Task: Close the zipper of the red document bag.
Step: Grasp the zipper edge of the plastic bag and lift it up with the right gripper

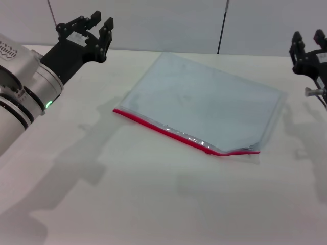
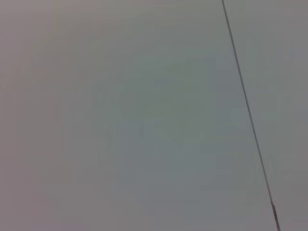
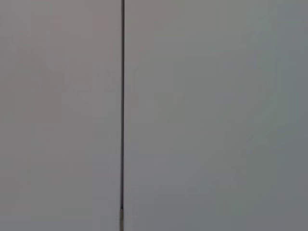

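Note:
The red document bag (image 1: 204, 102) lies flat and slanted on the white table (image 1: 153, 204), a translucent pale blue-grey pouch. Its zipper (image 1: 163, 130) is the thin red strip along the long edge nearest me, running from the left corner to the right corner. Near the right end the red edge buckles upward a little. I cannot make out the slider. My left gripper (image 1: 95, 28) hovers open at the back left, well clear of the bag. My right gripper (image 1: 308, 42) hangs open at the far right edge, beyond the bag's right corner. Both wrist views show only a grey wall.
A grey wall (image 1: 168, 20) rises behind the table, with thin dark vertical seams (image 2: 245, 101) (image 3: 122, 110). Bare tabletop stretches between the bag and the near edge.

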Controlling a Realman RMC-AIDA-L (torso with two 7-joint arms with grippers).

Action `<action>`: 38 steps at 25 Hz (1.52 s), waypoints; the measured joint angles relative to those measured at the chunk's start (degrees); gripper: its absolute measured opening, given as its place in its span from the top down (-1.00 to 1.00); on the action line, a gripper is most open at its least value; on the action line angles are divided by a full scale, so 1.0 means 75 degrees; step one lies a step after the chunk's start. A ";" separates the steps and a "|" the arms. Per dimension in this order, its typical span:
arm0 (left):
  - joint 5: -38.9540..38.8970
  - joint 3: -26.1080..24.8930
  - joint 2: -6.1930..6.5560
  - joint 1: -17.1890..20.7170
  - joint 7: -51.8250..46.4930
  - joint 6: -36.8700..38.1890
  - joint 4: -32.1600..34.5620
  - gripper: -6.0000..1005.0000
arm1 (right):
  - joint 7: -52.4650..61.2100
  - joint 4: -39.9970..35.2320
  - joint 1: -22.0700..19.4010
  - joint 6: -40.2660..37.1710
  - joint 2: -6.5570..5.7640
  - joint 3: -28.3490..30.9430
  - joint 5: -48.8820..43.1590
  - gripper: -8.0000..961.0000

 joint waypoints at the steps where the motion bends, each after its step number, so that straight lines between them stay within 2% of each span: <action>1: 0.0000 0.0000 0.0000 0.0000 -0.0023 0.0021 0.0000 0.43 | 0.0002 -0.0071 0.0000 -0.0114 -0.0009 -0.0009 -0.0005 0.05; 6: 0.0040 -0.0001 0.0016 -0.0013 -0.0247 0.0201 0.0000 0.43 | 0.0006 -0.0781 -0.0087 -0.1253 -0.0166 0.0031 -0.0081 0.05; 13: 0.0051 -0.0001 0.0047 -0.0013 -0.0366 0.0321 0.0008 0.42 | -0.0060 -0.1943 -0.0276 -0.3051 -0.0853 -0.0114 -0.0229 0.05; 16: 0.0055 0.0000 0.0058 -0.0001 -0.0402 0.0382 0.0007 0.42 | -0.0071 -0.2361 -0.0399 -0.3754 -0.1033 -0.0125 -0.0412 0.05; 20: 0.0055 0.0000 0.0075 0.0013 -0.0404 0.0424 0.0004 0.41 | -0.0086 -0.3077 -0.0734 -0.4587 -0.1143 -0.0119 -0.1171 0.04; 21: 0.0055 0.0000 0.0077 0.0019 -0.0404 0.0449 0.0005 0.41 | -0.0094 -0.3458 -0.0927 -0.5055 -0.1148 -0.0093 -0.1604 0.04; 27: 0.0056 -0.0001 0.0081 0.0029 -0.0404 0.0507 0.0006 0.41 | -0.0387 -0.4358 -0.1453 -0.6194 -0.1073 0.0189 -0.2146 0.04; 29: 0.0058 -0.0001 0.0086 0.0029 -0.0403 0.0535 0.0006 0.41 | -0.0867 -0.4553 -0.1537 -0.6730 -0.1021 0.0247 -0.2147 0.03; 30: 0.0059 0.0000 0.0087 0.0029 -0.0403 0.0555 0.0006 0.41 | -0.1331 -0.4677 -0.1518 -0.7393 -0.0943 0.0327 -0.2128 0.02; 31: 0.0059 -0.0001 0.0091 0.0029 -0.0403 0.0579 0.0005 0.41 | -0.1331 -0.4677 -0.1518 -0.7393 -0.0943 0.0327 -0.2128 0.01; 35: 0.0059 0.0000 0.0093 0.0034 -0.0403 0.0610 0.0013 0.41 | -0.2163 -0.4835 -0.1435 -0.8806 -0.0634 0.0724 -0.2124 -0.02; 38: 0.0052 0.0000 0.0094 0.0045 -0.0403 0.0612 0.0026 0.41 | -0.2811 -0.4975 -0.1491 -0.9634 -0.0251 0.1187 -0.2148 -0.05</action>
